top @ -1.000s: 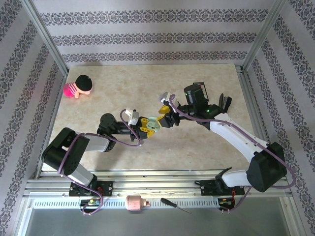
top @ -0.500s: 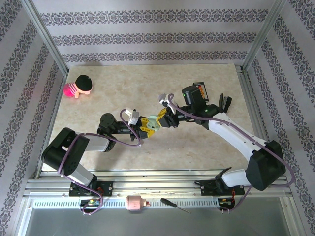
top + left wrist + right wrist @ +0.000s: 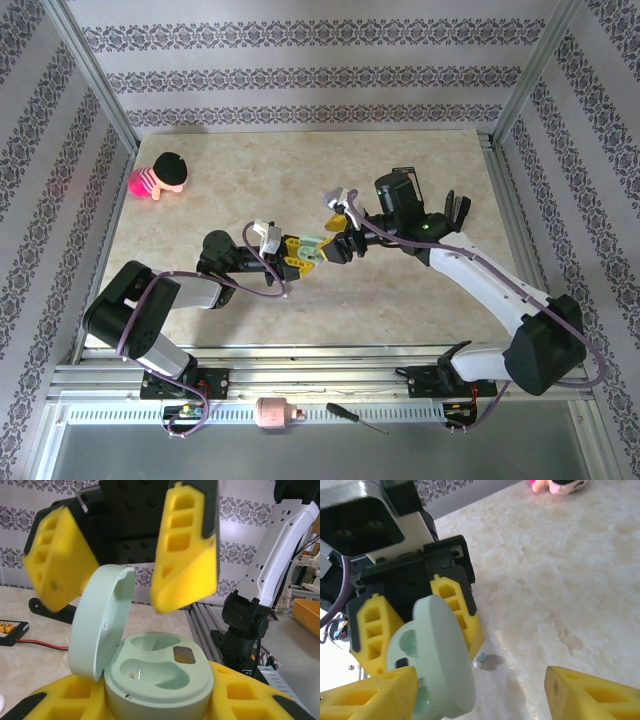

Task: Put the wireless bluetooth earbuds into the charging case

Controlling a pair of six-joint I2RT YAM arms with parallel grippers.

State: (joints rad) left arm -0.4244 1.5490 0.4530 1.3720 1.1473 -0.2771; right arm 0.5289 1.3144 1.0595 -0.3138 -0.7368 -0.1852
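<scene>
Our left pincer (image 3: 300, 256) clamps the open green charging case (image 3: 160, 680) midway between the worktop's (image 3: 300, 160) side edges. Our right pincer (image 3: 122, 567) faces it, jaws wide, empty.

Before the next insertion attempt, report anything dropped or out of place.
A tiny pale bud lies on the table near the open charging case, whose wells look empty. It looks dropped; the open right gripper holds nothing.

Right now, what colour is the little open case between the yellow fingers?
The case is pale mint green, clearest in the left wrist view.
</scene>
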